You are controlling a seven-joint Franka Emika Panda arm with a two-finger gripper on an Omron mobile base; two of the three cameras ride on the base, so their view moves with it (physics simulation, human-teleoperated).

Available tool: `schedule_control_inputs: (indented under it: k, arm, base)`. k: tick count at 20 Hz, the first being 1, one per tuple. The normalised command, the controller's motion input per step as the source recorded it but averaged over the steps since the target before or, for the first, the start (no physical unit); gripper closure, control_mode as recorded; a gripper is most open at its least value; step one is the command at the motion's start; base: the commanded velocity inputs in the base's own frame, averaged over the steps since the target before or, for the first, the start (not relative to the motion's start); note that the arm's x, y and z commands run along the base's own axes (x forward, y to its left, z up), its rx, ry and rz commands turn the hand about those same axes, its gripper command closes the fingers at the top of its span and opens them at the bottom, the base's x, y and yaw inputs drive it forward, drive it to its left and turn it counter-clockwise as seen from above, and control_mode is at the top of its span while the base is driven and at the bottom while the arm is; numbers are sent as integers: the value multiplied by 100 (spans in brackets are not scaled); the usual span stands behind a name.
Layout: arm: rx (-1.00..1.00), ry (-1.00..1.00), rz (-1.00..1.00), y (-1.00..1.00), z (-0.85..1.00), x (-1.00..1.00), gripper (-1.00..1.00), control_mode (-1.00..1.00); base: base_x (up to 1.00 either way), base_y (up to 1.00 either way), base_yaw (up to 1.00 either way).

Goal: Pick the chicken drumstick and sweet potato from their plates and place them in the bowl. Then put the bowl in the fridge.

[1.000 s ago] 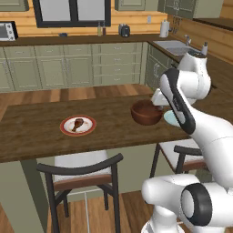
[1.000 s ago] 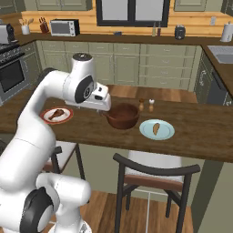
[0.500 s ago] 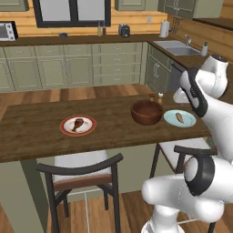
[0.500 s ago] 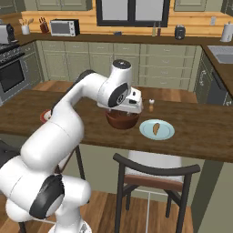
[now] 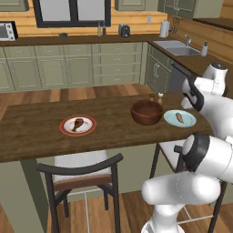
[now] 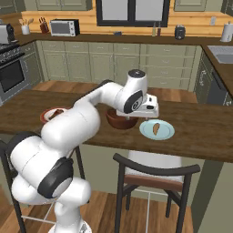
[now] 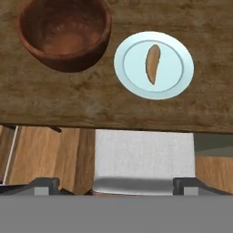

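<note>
The bowl (image 5: 146,112) stands empty on the tabletop (image 5: 41,129). Just right of the bowl lies the blue plate (image 5: 179,119) with the sweet potato (image 5: 180,118) on it. Well left of the bowl, the red-rimmed plate (image 5: 78,125) carries the chicken drumstick (image 5: 78,123). The pincer (image 6: 150,109) hangs to the right of the bowl, its jaws spread wide, holding nothing.

Drumstick (image 5: 78,123) on red-rimmed plate (image 5: 78,125), sweet potato (image 7: 152,63) on teal plate (image 7: 153,65), empty brown bowl (image 7: 63,32) beside
</note>
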Motion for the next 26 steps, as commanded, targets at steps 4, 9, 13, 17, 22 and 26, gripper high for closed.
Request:
schedule_control_inputs:
  k: [4,9,13,17,22,26]
  arm:
    - [-2,3,0,-53,-24,64,-100,-100]
    - [0,0,0,-13,-53,96,-100,-100]
    - [1,5,0,-18,-35,100,-100,-100]
    - [0,15,0,-34,-22,80,-100,-100]
    - [6,19,0,-38,-20,23,-100,-100]
    - [13,14,0,-21,-27,25,-100,-100]
  base:
    - [0,0,0]
    - [0,0,0]
    - [0,0,0]
    - [0,0,0]
    - [0,0,0]
    - [0,0,0]
